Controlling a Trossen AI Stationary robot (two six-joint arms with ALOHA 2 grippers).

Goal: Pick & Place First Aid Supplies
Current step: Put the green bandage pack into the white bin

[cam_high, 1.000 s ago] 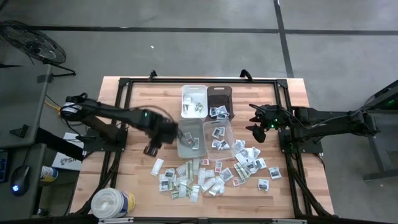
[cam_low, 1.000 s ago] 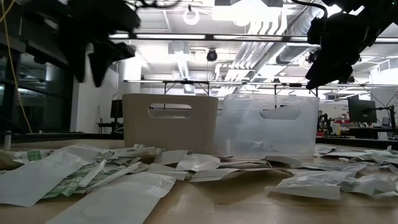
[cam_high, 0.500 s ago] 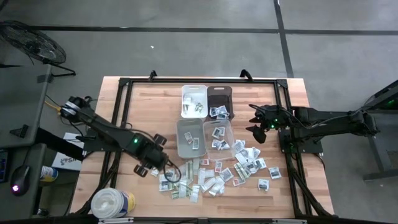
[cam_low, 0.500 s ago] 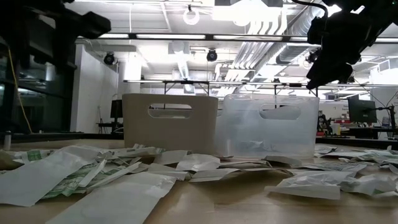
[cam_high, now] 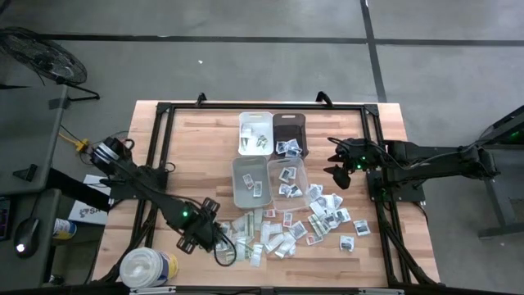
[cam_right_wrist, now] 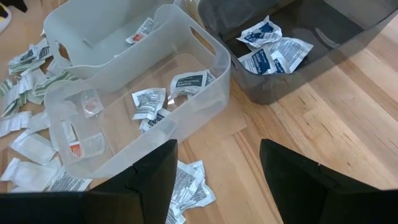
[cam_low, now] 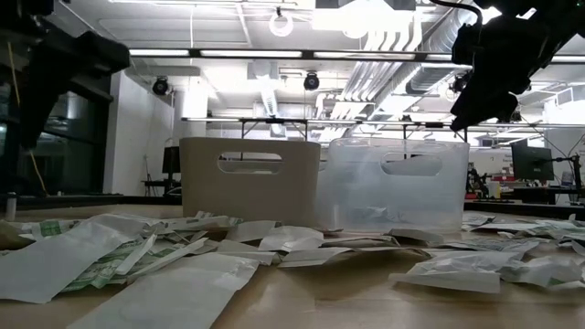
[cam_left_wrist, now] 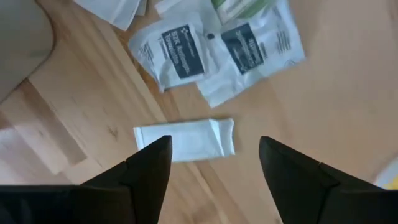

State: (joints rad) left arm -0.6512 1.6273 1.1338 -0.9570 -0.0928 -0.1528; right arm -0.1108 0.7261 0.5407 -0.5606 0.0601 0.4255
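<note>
The wooden worktop (cam_high: 188, 131) carries four small bins grouped near its middle, and each already holds a few sorted packets: the white bin (cam_high: 255, 133), the dark bin (cam_high: 289, 135), the grey bin (cam_high: 250, 182) and the clear bin (cam_high: 287, 179). The bulk of the first aid supplies (cam_high: 282, 229) is not yet sorted, as I judge it: dozens of flat packets lie loose in a band on the wood between the bins and the worktop's near edge, so most of the job is left. A big round tub (cam_high: 149, 267) stands at the near left corner, apart from the heap.

The left pincer (cam_high: 221, 243) hangs over the left end of the loose heap with its jaws apart and nothing between them; its wrist view looks down on a plain white packet (cam_left_wrist: 185, 139) lying flat on the wood, straight ahead of the fingers (cam_left_wrist: 151, 167). The right pincer (cam_high: 338, 175) waits in the air just beside the clear bin, jaws apart and empty.

In the low view, the bin walls hide their contents and the left arm is only a dark shape at the frame's edge. The print on most packets is too small to read, and how many lie stacked under others cannot be told.
</note>
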